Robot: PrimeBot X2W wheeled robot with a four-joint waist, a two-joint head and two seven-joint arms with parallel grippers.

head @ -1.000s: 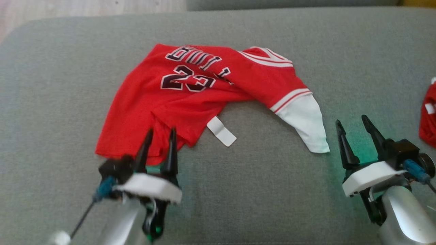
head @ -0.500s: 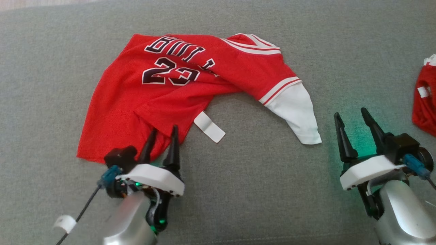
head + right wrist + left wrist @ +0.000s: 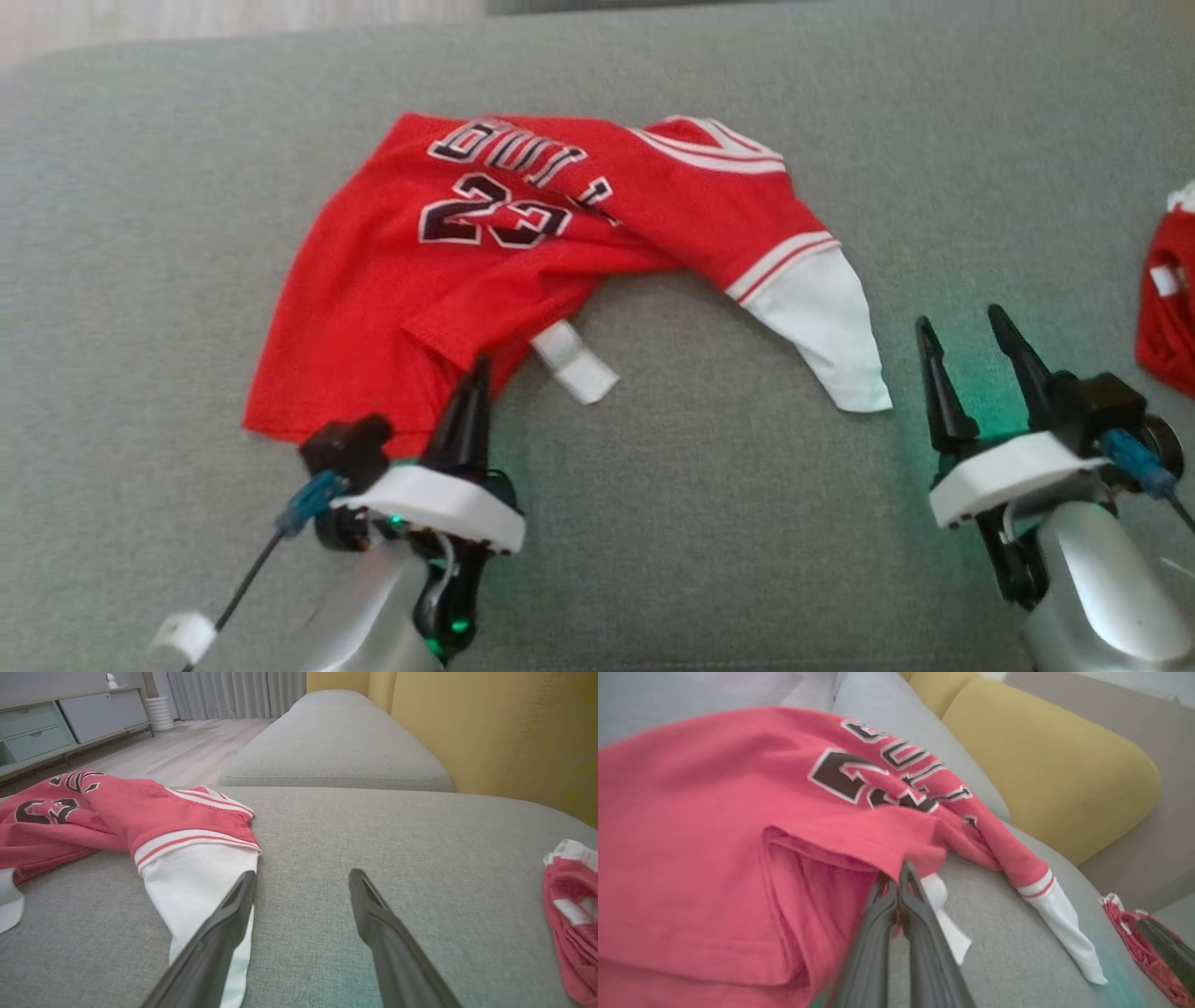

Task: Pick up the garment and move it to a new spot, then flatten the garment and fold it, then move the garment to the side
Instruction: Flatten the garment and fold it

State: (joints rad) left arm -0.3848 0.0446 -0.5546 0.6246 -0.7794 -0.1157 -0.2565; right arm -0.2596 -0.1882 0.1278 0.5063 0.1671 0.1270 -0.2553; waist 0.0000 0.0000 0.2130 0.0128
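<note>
A crumpled red garment [image 3: 420, 280], a jersey with the number 23 and a white sleeve [image 3: 826, 336], lies on the grey sofa seat [image 3: 672, 523]. My left gripper [image 3: 471, 392] sits at its near hem, shut on a fold of the red fabric; in the left wrist view the fingertips [image 3: 896, 879] pinch the edge of the garment [image 3: 691, 835] beside a white tag [image 3: 952, 933]. My right gripper [image 3: 960, 317] stands open to the right of the sleeve, nothing between its fingers. In the right wrist view the right gripper [image 3: 302, 873] hovers by the sleeve end of the garment [image 3: 187, 882].
A second red and white cloth [image 3: 1167, 308] lies at the seat's right edge. A yellow cushion [image 3: 1045, 765] rises behind the seat. Another grey seat [image 3: 331, 742] continues beyond, with wooden floor and a cabinet [image 3: 46, 723] further off.
My left gripper has gone from open to shut on the garment's near hem. The right gripper has stayed open in place. The camera shifted slightly.
</note>
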